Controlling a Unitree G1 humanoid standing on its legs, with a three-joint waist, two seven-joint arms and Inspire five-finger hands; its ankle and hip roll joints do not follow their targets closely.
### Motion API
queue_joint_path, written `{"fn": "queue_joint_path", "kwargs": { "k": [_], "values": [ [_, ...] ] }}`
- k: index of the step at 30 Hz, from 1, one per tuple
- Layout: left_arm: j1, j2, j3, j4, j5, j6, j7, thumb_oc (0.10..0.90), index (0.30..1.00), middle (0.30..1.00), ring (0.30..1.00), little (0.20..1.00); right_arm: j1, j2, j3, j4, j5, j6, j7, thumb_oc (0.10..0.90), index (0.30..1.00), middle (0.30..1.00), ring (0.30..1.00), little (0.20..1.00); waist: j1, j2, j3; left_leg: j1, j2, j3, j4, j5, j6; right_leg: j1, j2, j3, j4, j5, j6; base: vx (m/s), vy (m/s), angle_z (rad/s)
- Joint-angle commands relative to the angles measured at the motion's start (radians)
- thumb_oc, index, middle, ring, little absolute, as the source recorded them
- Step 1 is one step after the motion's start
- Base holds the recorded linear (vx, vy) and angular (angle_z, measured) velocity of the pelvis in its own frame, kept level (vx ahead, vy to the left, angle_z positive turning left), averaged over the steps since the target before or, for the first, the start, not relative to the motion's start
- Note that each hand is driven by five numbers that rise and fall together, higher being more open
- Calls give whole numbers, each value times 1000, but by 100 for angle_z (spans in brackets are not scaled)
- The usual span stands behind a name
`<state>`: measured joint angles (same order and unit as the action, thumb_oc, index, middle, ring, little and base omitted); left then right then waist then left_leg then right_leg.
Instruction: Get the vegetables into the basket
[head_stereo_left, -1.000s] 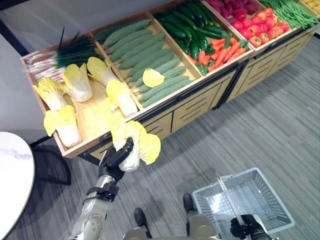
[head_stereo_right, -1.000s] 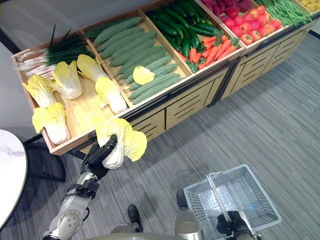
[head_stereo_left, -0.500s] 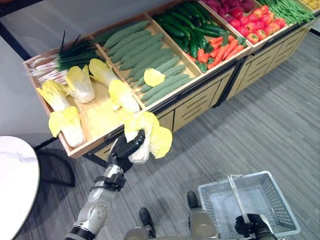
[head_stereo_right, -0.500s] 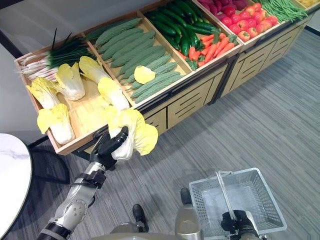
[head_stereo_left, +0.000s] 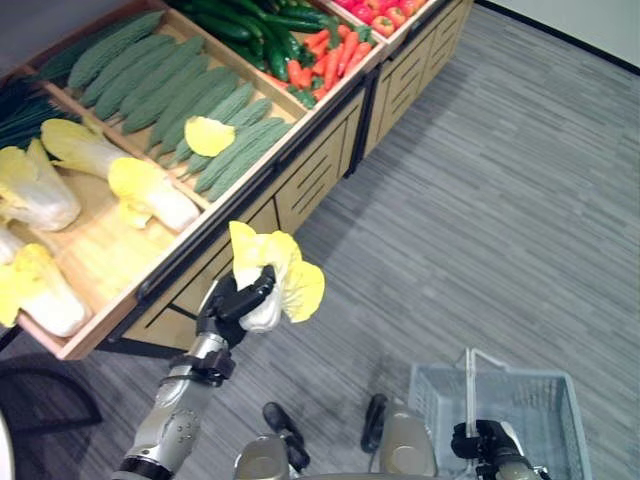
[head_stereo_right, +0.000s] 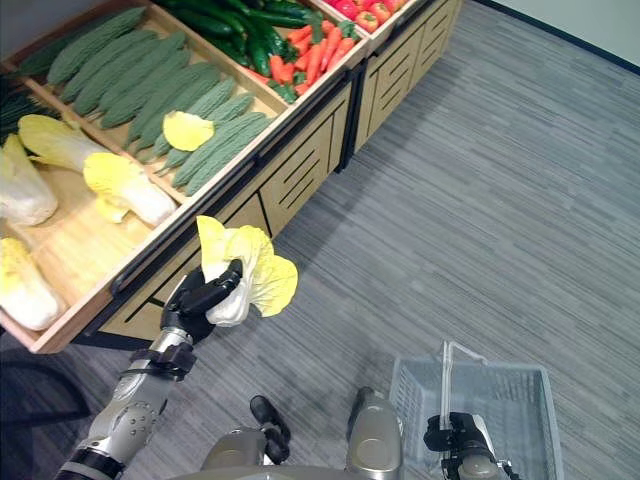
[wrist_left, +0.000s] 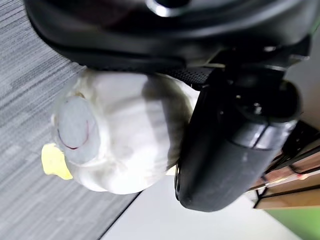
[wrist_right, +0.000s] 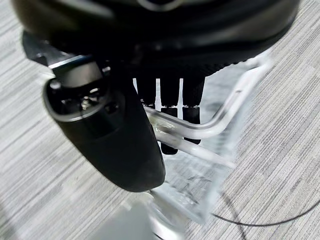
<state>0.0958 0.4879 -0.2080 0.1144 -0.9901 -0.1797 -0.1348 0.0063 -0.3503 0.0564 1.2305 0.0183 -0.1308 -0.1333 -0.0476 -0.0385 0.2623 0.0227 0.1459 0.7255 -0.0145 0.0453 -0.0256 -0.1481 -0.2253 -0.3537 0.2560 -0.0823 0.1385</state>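
Note:
My left hand is shut on a napa cabbage with a white stem and yellow leaves, held in the air in front of the wooden display stand. Its wrist view has the cabbage's white base wrapped by the thumb. At the lower right my right hand is shut on the clear handle of a grey plastic basket, which hangs low over the floor. The cabbage is to the left of the basket and higher than it.
The stand holds more napa cabbages, bitter gourds with a loose yellow leaf, cucumbers and carrots. Grey striped floor stretches to the right of the stand.
The camera has swung right, so the stand has slid up and left in view. My left hand has carried the cabbage away from the stand's edge, over the floor. The basket stays in my right hand.

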Motion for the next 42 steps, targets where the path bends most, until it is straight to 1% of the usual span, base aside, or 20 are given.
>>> {"fn": "queue_joint_path", "kwargs": {
  "k": [1,7,11,14,17,18,19,20,21,22,23,24,25,27,28,33,35,38,40,42],
  "values": [
    [-78,-12,6,-155,25,-77,-58,400,300,300,300,300,18,-8,50,-13,21,-55,-24,400,300,300,300,300,-14,-35,-76,-23,30,-92,78,-57,-45,51,-32,2,-90,118,41,25,-152,-26],
    [-87,-19,-19,-170,18,-71,-65,400,300,300,300,300,42,-27,30,-19,39,-56,-28,400,300,300,300,300,-45,-20,-68,-30,84,-76,112,-25,-86,63,15,17,-133,82,20,2,-153,-19],
    [-117,-25,-70,-170,6,-67,-72,400,300,300,300,300,82,-47,-17,2,69,-54,-39,400,300,300,300,300,-89,9,-47,-28,141,-49,136,8,-121,33,51,69,-106,52,-6,-11,-179,-22],
    [-130,-31,-86,-167,3,-66,-72,400,300,300,300,300,87,-54,-24,9,74,-53,-44,400,300,300,300,300,-98,20,-41,-30,148,-50,141,13,-127,27,57,83,-96,43,-15,-7,-114,-22],
    [-162,-37,-106,-167,-3,-65,-73,400,300,300,300,300,99,-63,-35,13,83,-53,-52,400,300,300,300,300,-114,36,-21,-62,206,-73,245,48,-164,34,89,118,-79,9,-48,33,-138,-8],
    [-166,-39,-111,-171,-3,-72,-76,400,300,300,300,300,94,-77,-43,24,86,-50,-54,400,300,300,300,300,-107,34,-8,-79,221,-141,310,67,-175,35,115,156,-56,-14,-66,48,-83,-16],
    [-167,-39,-112,-171,-3,-72,-75,400,300,300,300,300,93,-77,-43,25,86,-51,-54,400,300,300,300,300,-107,35,-6,-81,224,-143,315,66,-177,34,117,156,-53,-17,-67,44,-56,-35],
    [-173,-45,-115,-171,-1,-78,-72,400,300,300,300,300,83,-87,-40,25,88,-51,-57,400,300,300,300,300,-95,35,3,-107,197,-237,324,80,-176,27,126,183,-44,-20,-68,-93,52,-55],
    [-192,-62,-127,-164,11,-95,-56,400,300,300,300,300,60,-104,-39,33,97,-52,-71,400,300,300,300,300,-70,27,10,-166,106,-398,267,41,-121,4,122,237,-62,15,-58,-77,109,-70],
    [-201,-65,-132,-159,20,-106,-43,400,300,300,300,300,46,-110,-28,30,95,-54,-75,400,300,300,300,300,-56,21,12,-192,55,-498,228,3,-103,-5,122,279,-75,27,-47,-41,121,-94],
    [-204,-71,-131,-159,27,-113,-34,400,300,300,300,300,37,-114,-26,32,102,-55,-78,400,300,300,300,300,-46,18,16,-198,39,-559,199,-19,-94,-9,125,317,-74,29,-40,145,179,-125],
    [-219,-71,-136,-154,40,-127,-28,400,300,300,300,300,24,-123,-18,44,98,-59,-84,400,300,300,300,300,-25,18,17,-230,20,-695,151,9,-102,-14,136,382,-81,37,-28,127,127,-142],
    [-219,-71,-136,-154,40,-127,-28,400,300,300,300,300,23,-123,-18,44,98,-59,-84,400,300,300,300,300,-25,18,15,-233,21,-696,149,11,-102,-17,137,381,-82,39,-29,157,159,-139],
    [-221,-72,-134,-160,45,-140,-29,400,300,300,300,300,11,-131,-10,54,93,-65,-86,400,300,300,300,300,0,27,9,-273,9,-848,82,60,-109,-10,153,459,-85,35,-24,163,156,-112],
    [-219,-69,-131,-162,50,-142,-30,400,300,300,300,300,2,-134,-5,60,91,-68,-86,400,300,300,300,300,9,29,5,-279,1,-883,69,67,-113,-1,156,485,-92,32,-21,180,223,-128],
    [-205,-55,-123,-162,37,-138,-53,400,300,300,300,300,2,-129,-7,68,91,-69,-71,400,300,300,300,300,12,12,-22,-239,-17,-803,45,50,-93,4,129,545,-103,35,3,130,258,-111],
    [-208,-26,-128,-168,45,-144,-52,400,300,300,300,300,-3,-115,-3,77,91,-62,-66,400,300,300,300,300,5,-7,-29,-223,-50,-731,50,24,-59,-19,95,563,-118,76,38,84,319,-83],
    [-207,-8,-120,-154,51,-143,-54,400,300,300,300,300,-8,-89,2,86,84,-56,-63,400,300,300,300,300,19,-20,-39,-198,-60,-663,50,3,-44,-37,64,523,-138,125,63,77,173,-49],
    [-201,-6,-118,-156,51,-142,-54,400,300,300,300,300,-9,-85,1,89,82,-56,-64,400,300,300,300,300,23,-21,-40,-189,-62,-656,44,1,-42,-36,59,503,-139,134,65,61,56,-45],
    [-179,0,-115,-153,58,-134,-54,400,300,300,300,300,-8,-77,1,99,72,-53,-63,400,300,300,300,300,30,-25,-46,-161,-62,-636,23,0,-41,-33,44,430,-145,169,73,65,18,-35]
  ]
}}
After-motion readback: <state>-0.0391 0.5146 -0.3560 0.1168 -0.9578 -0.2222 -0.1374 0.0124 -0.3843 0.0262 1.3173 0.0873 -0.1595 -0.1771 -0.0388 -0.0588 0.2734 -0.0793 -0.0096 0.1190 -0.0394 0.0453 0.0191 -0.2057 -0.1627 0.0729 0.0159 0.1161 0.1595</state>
